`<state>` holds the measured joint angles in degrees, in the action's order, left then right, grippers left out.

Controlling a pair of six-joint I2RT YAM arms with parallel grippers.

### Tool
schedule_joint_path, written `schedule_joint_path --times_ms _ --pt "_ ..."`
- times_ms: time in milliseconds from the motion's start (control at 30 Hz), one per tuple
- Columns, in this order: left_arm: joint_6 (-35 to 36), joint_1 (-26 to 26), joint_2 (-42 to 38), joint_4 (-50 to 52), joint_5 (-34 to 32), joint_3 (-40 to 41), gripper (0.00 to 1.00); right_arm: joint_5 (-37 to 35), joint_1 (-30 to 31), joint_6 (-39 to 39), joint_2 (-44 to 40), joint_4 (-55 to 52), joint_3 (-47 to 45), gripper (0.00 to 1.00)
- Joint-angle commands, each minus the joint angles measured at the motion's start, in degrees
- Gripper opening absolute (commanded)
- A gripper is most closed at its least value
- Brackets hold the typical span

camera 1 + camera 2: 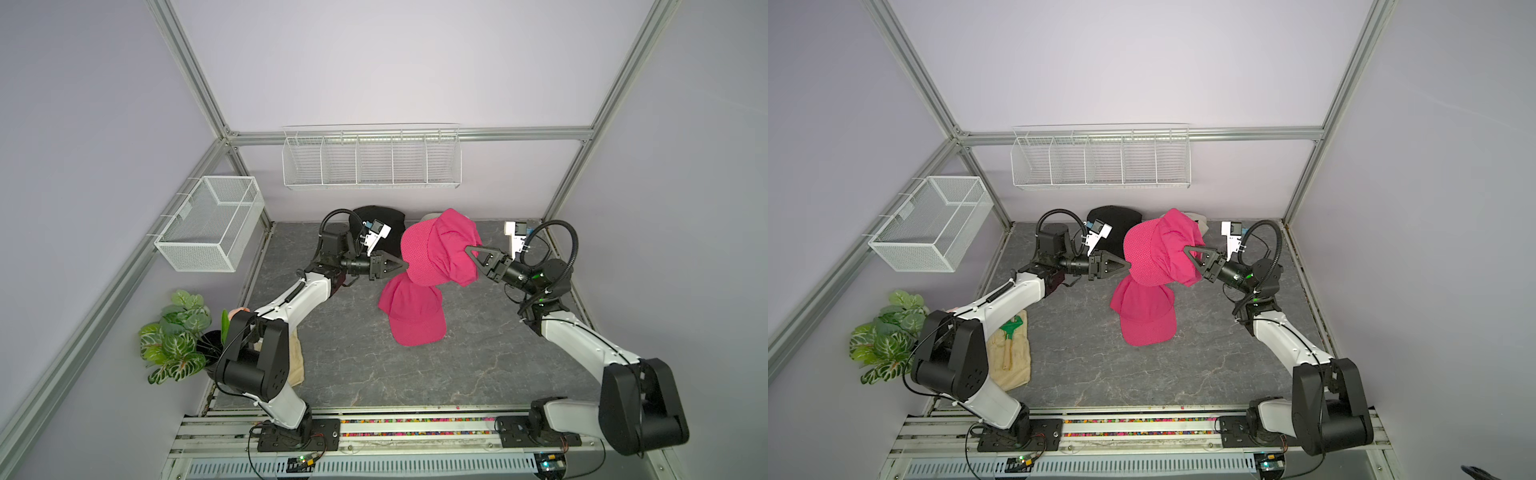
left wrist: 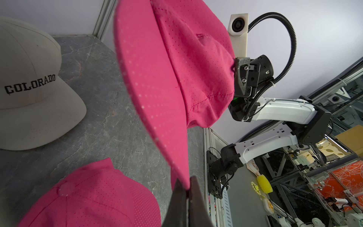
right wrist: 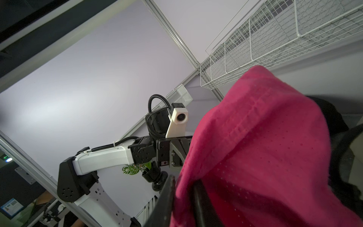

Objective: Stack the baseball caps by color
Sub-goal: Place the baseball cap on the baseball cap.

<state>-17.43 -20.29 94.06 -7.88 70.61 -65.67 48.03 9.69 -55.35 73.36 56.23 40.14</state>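
Progress: pink stack is not yet made. Raised pink cap [image 1: 436, 249] is held above the desk [image 1: 374, 365] between both tools. Left tool [image 1: 401, 264] is clenched on the brim edge; right tool [image 1: 469, 250] is pinched onto the crown fabric. Second pink cap [image 1: 413, 316] lies near the middle of the desk, partly beneath the raised one. Black cap [image 1: 390, 218] and cream cap [image 2: 29, 78] are seen at the far edge; how many are piled there cannot be told. Judged left: pink to be lowered onto pink.
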Motion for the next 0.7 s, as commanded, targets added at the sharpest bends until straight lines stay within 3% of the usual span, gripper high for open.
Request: schedule_joint_path --times_ms 0,200,367,500,567,667 --pt "1.6 2.0 1.5 1.4 -3.1 0.1 0.0 -0.8 0.1 9.1 -5.8 -9.1 1.7 0.15" --pt "0.9 3.9 2.1 2.3 -8.7 1.3 0.0 -7.9 -0.5 21.1 -14.1 -26.3 2.6 0.07" --pt "-6.3 3.2 3.5 -4.3 -11.1 2.8 0.0 -8.6 -0.4 21.2 -13.2 -27.7 2.9 0.07" --pt "-9.1 0.6 3.4 -2.8 -19.6 3.0 0.0 -7.7 0.0 22.7 -10.5 -32.5 5.7 0.07" --pt "-9.6 -1.2 2.9 -1.3 -24.1 3.4 0.07 -9.1 0.1 24.1 -10.2 -34.2 6.2 0.07" --pt "-9.1 -4.7 0.9 2.4 -32.4 4.4 0.37 -13.8 0.2 26.6 -10.9 -38.0 6.8 0.07"
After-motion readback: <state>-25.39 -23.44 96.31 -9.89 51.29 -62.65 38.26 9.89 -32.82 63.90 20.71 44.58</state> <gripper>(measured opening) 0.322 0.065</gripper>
